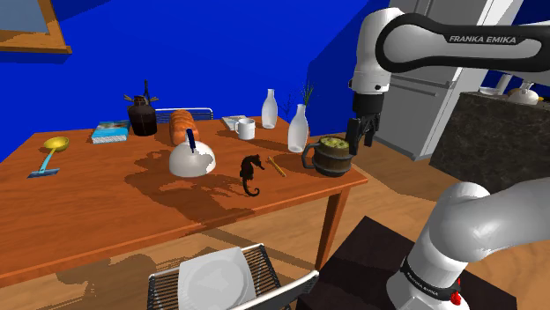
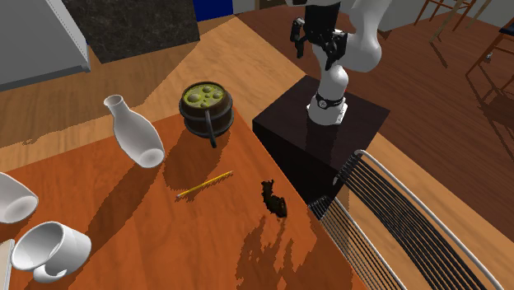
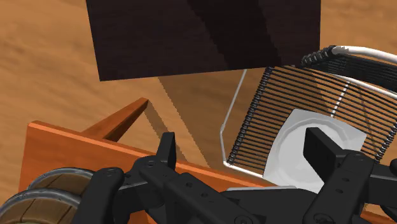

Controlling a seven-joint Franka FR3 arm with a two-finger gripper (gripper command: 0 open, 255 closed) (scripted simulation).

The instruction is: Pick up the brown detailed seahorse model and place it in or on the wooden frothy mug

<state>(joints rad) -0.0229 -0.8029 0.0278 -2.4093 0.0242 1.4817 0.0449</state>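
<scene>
We see the claw (image 1: pixel 360 137) hanging in the air with its fingers wide apart and nothing between them, just past the corner of the wooden surface (image 1: pixel 106 189) and higher than the mug (image 1: pixel 332 156). The dark seahorse (image 1: pixel 251 174) sits on the surface near the edge by the wire chair (image 2: pixel 387 214), apart from the mug. A pencil (image 1: pixel 276 166) lies near it on the mug's side. A white vase (image 1: pixel 298 129) stands just beside the mug.
</scene>
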